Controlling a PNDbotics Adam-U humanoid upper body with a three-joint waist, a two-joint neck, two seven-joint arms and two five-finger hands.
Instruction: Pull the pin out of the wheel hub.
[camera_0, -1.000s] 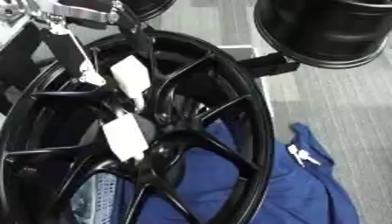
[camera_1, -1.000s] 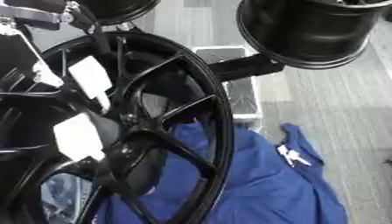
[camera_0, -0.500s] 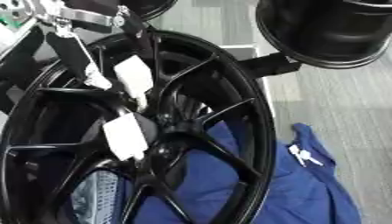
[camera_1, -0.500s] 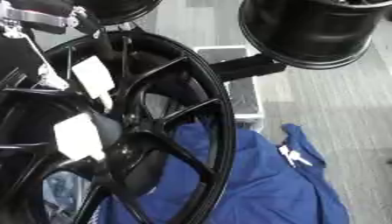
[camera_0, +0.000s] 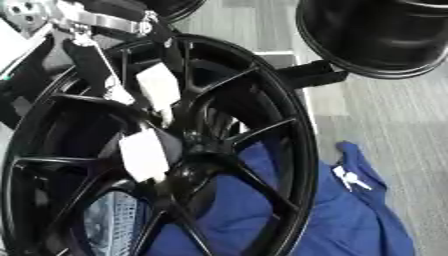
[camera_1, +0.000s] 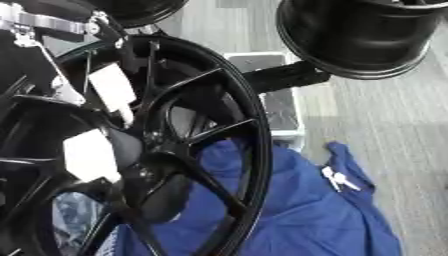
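Grey floor carries a blue cloth (camera_0: 350, 220) with small white pieces (camera_0: 348, 178). Over it stands a black wheel (camera_0: 297, 150); the left hand (camera_0: 144, 155) lies at its hub, grasp unclear. Another rim (camera_1: 367, 40) sits beyond.

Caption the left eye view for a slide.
Robot's left hand reaching at the hub of a large black spoked wheel, blue cloth beneath.

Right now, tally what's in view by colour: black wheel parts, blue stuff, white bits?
Black wheel rims: 3: spoked wheel hub, rim at upper right, rim edge at top
Blue cloth: 1
White tags on the spoked wheel: 2
Small white pieces on the cloth: 2
Total: 8
The pin itself cannot be made out.
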